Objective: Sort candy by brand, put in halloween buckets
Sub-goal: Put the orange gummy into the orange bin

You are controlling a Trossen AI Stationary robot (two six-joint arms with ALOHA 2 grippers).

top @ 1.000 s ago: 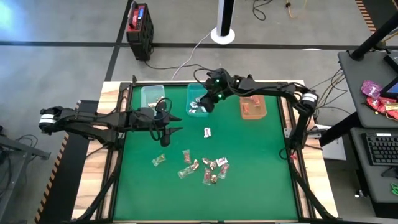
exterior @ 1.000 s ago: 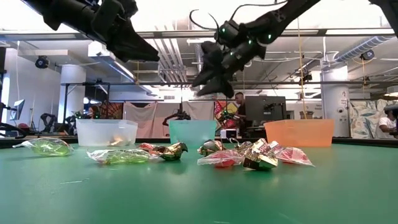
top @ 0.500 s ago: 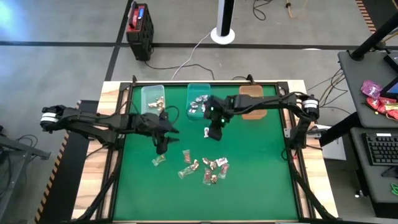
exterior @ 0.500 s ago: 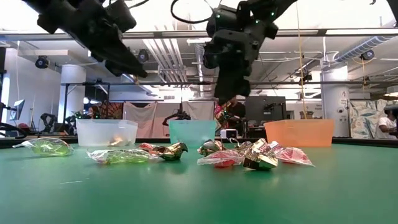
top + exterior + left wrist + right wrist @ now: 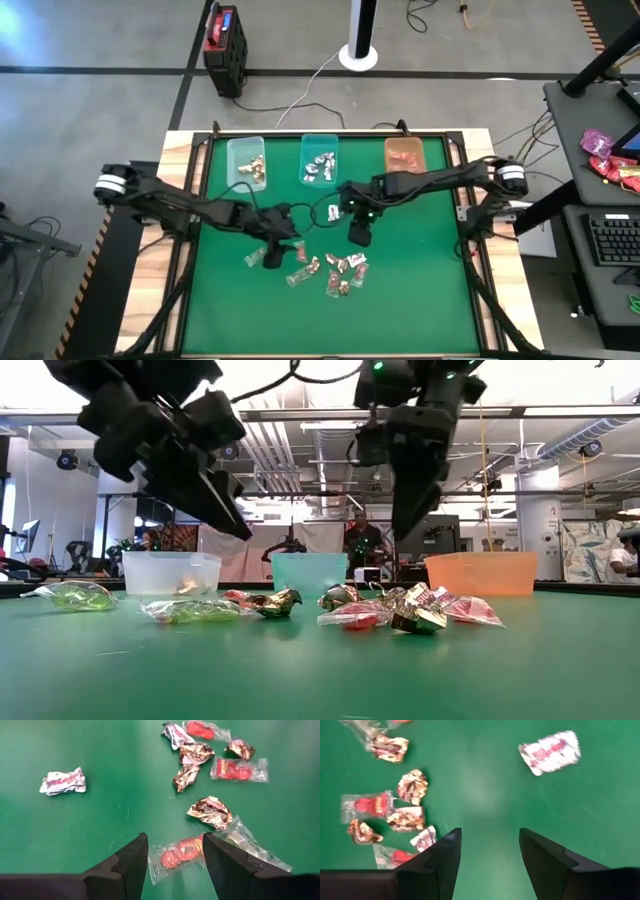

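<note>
Robotics lab in open-plan industrial office. Exposed ceiling ducts [image 5: 290, 445] and pipes, strip lights, white columns [image 5: 118, 510]. Monitors [image 5: 425, 538] and people seated at desks in background. Grey concrete floor [image 5: 100, 110] with black tape lines, loose cables [image 5: 300, 90]. Green-matted surface [image 5: 420, 290] on wooden frame. Side desk with keyboard [image 5: 612, 240].

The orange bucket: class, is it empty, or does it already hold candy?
Not empty. From above, the orange bucket shows reddish candy lying inside it; how many pieces cannot be told.
</note>
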